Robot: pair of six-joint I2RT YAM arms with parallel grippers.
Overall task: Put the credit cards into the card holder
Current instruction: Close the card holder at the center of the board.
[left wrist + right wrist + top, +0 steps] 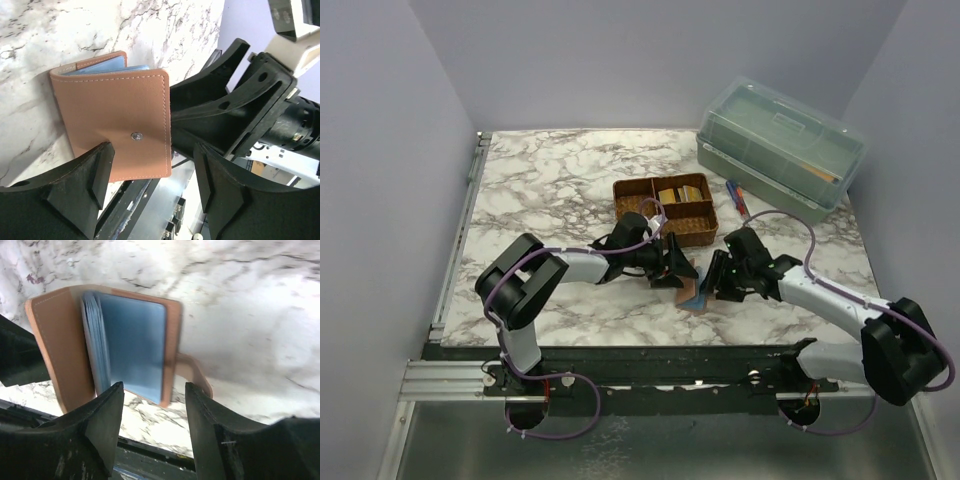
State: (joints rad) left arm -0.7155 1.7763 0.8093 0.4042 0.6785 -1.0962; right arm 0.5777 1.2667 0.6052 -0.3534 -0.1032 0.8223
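While yellowish credit cards (681,194) sit in the woven tray (698,237) behind it, the left gripper (154,160) holds its jaws wide apart, clamping nothing; just to its right the tan card holder (693,293) lies half open on the marble counter (550,170) near the front edge, blue pockets showing; the right gripper (152,395) faces it, jaws likewise apart.

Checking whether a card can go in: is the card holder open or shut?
Open. The card holder has its cover standing away from the blue pockets, and its snap tab lies unfastened.
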